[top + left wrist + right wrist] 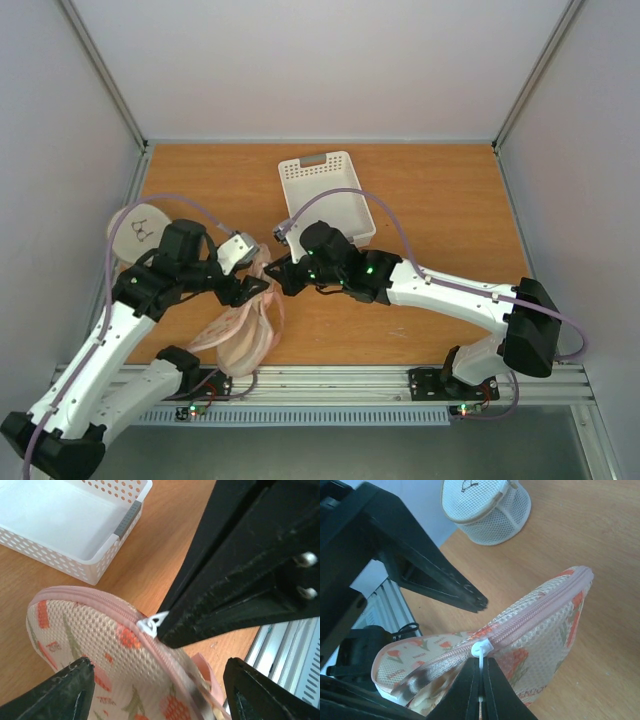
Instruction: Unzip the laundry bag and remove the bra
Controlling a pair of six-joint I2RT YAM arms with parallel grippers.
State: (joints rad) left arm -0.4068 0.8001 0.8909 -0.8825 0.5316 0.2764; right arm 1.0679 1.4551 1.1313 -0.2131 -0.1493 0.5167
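Note:
The laundry bag (245, 335) is a cream mesh pouch with orange-pink marks and a pink zip, held up near the table's front edge; it also shows in the left wrist view (90, 635) and the right wrist view (540, 615). My right gripper (481, 656) is shut on the white zip pull (481, 647), seen too in the left wrist view (152, 624). The zip is parted behind the pull. My left gripper (157, 662) is open and straddles the bag, its right finger apart from it. The bra partly shows through the bag's opening.
A white perforated basket (325, 195) stands behind the grippers, also in the left wrist view (65, 520). A round white mesh pouch with a black drawing (138, 232) sits at the left wall, also in the right wrist view (487, 510). The metal rail (330, 380) runs along the front edge.

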